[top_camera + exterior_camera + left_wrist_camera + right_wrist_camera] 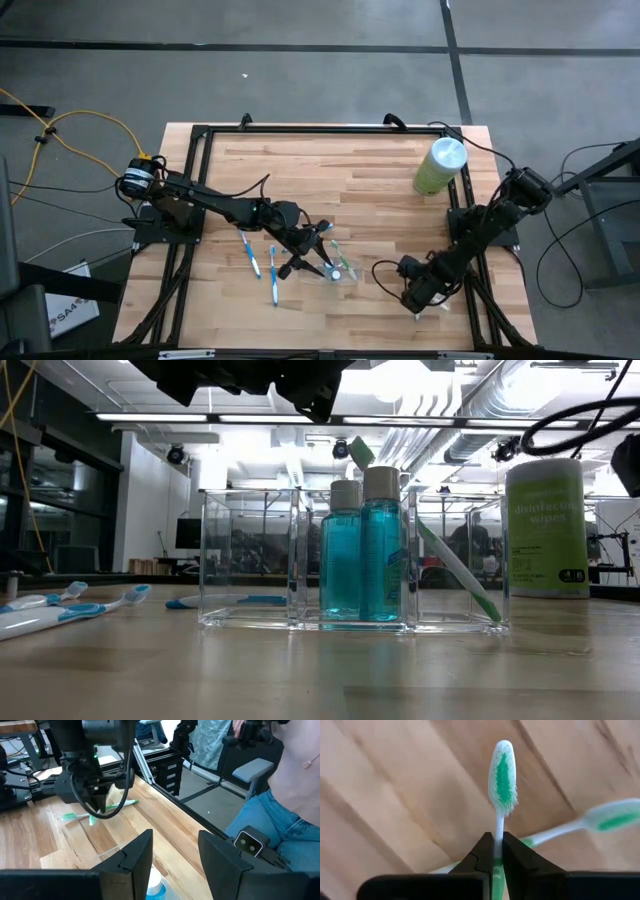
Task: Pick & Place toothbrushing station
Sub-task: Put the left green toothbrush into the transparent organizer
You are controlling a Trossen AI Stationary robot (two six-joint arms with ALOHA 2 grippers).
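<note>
I am pinching a green-and-white plastic toothbrush (502,780) in my right gripper (497,851) near the desk's (350,170) front-right; the clear rectangular plastic tray (250,555) is holding two teal bottles (362,550) already, while blue toothbrushes (262,262) are waiting.

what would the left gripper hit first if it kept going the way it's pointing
Probably the table's front rail or the person seated beyond it, ahead of the open left gripper; the right arm is off to the left with green toothbrushes under it. Bare table lies between; depth is hard to judge.
</note>
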